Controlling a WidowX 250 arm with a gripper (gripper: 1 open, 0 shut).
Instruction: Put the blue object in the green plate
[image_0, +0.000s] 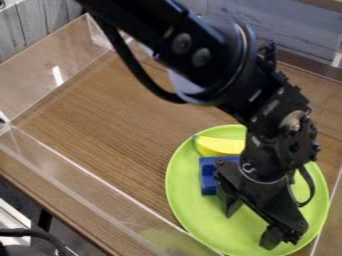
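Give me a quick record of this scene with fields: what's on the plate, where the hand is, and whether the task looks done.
surface: wooden table inside clear walls
green plate: lower right of the table
blue object: lying on the green plate, left of the hand
yellow banana: on the plate's far side, partly behind the arm
hand: open, pointing down over the plate, holding nothing
task status: blue object appears placed in the plate
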